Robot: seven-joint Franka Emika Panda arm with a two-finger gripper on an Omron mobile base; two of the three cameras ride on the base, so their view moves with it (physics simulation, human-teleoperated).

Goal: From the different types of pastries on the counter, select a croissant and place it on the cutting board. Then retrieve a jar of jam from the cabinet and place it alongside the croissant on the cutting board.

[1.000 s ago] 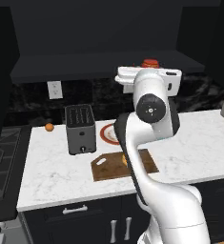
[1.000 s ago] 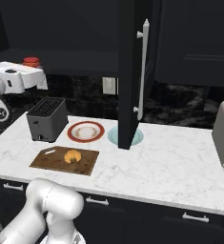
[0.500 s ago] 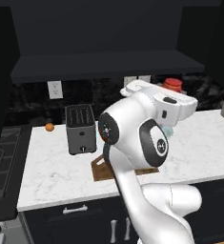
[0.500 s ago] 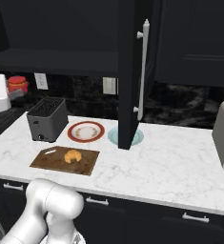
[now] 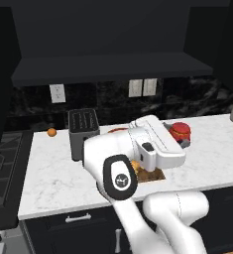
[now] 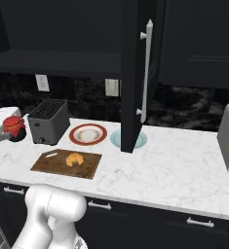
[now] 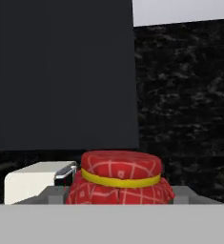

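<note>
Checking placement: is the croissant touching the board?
Touching. The right base view shows the croissant lying flat on the board, with no gap beneath.

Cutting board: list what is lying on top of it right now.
The croissant lies on the cutting board. The jar of jam is in the gripper, off the board. In the left base view, the arm covers most of the board.

The white arm is folded low in front of the base, with its elbow joint toward the camera and the forearm reaching forward. The gripper (image 5: pixel 180 141) is closed around the jar of jam (image 5: pixel 179 131), holding it upright
</note>
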